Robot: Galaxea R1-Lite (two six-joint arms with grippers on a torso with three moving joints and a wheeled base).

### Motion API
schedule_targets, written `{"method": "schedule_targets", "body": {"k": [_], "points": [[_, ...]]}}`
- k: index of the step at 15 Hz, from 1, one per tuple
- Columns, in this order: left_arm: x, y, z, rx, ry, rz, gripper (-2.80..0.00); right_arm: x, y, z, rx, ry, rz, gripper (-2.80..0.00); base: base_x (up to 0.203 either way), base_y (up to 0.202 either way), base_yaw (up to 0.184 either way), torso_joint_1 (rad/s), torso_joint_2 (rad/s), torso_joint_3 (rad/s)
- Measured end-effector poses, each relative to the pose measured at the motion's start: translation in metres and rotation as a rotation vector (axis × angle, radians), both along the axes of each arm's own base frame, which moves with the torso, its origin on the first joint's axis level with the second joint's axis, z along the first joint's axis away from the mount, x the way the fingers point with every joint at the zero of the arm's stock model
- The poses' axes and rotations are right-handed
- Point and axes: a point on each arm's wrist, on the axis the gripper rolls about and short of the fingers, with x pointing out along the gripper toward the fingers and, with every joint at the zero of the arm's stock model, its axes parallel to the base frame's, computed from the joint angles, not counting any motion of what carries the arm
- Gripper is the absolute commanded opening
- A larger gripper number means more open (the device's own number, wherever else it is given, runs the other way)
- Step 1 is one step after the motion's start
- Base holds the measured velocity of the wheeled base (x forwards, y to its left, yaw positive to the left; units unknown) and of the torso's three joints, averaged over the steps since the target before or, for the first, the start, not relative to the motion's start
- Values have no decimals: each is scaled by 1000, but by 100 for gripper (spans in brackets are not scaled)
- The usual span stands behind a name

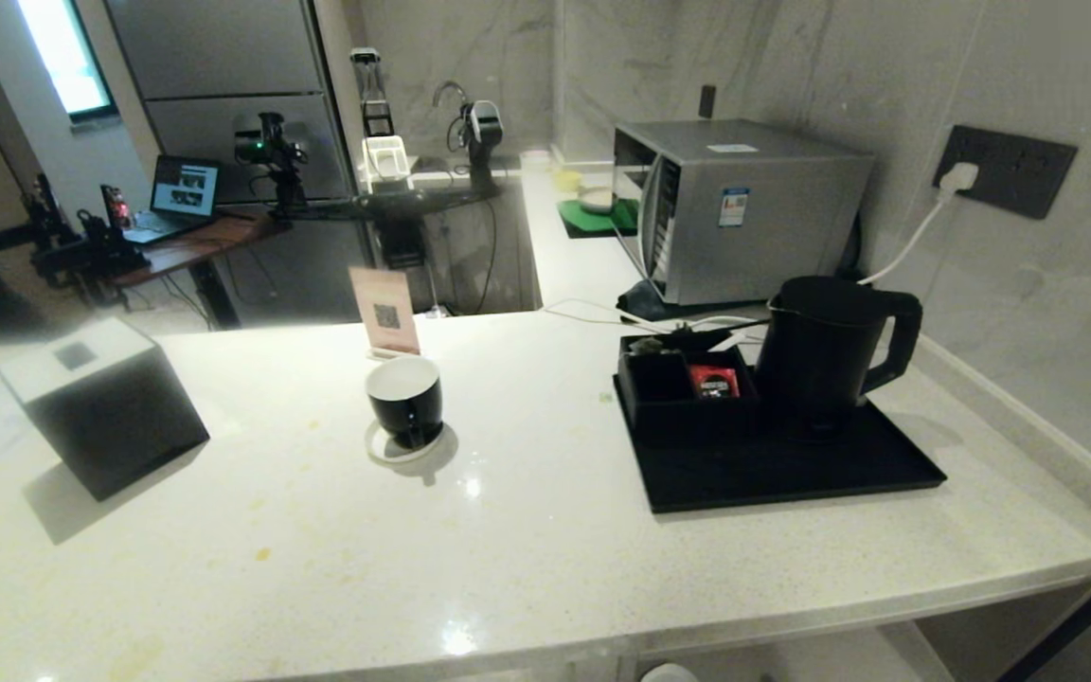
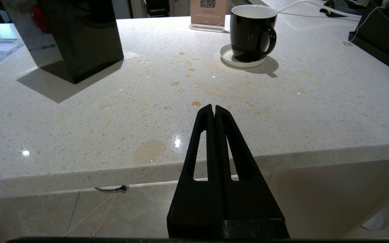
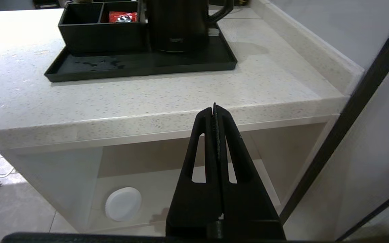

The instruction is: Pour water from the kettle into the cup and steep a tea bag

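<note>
Tools: we are keeping the left tool (image 2: 213, 108) and right tool (image 3: 214, 108) pressed closed, empty — off the bench (image 1: 545, 530) edge.
Kettle (image 1: 825, 355): we are planning a handle grasp — lifting upright.
Cup (image 1: 405, 398): standing apart.

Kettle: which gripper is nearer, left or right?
Right. The right gripper hangs off the counter edge facing the kettle on its tray. The left gripper faces the cup, further along.

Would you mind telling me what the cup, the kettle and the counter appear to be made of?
The cup looks like glazed ceramic: glossy black outside with highlights, white inside. The kettle seems matte black plastic, or possibly coated metal; its surface shows hardly any reflection. The counter looks like polished speckled stone or quartz composite: pale, finely flecked, with sharp glints from the lights.
</note>
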Motion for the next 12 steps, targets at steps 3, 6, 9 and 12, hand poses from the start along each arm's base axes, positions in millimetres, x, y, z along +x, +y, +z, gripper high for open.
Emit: {"method": "schedule_targets", "body": {"k": [3, 6, 9, 12], "points": [[0, 0, 0, 0, 0, 0, -280, 0, 0, 0, -6, 1, 1, -280, 0, 0, 0, 0, 0, 0], [0, 0, 0, 0, 0, 0, -280, 0, 0, 0, -10, 0, 4, -280, 0, 0, 0, 0, 0, 0], [0, 0, 0, 0, 0, 0, -280, 0, 0, 0, -8, -2, 4, -280, 0, 0, 0, 0, 0, 0], [0, 0, 0, 0, 0, 0, -280, 0, 0, 1, -84, -3, 2, -280, 0, 0, 0, 0, 0, 0]]}}
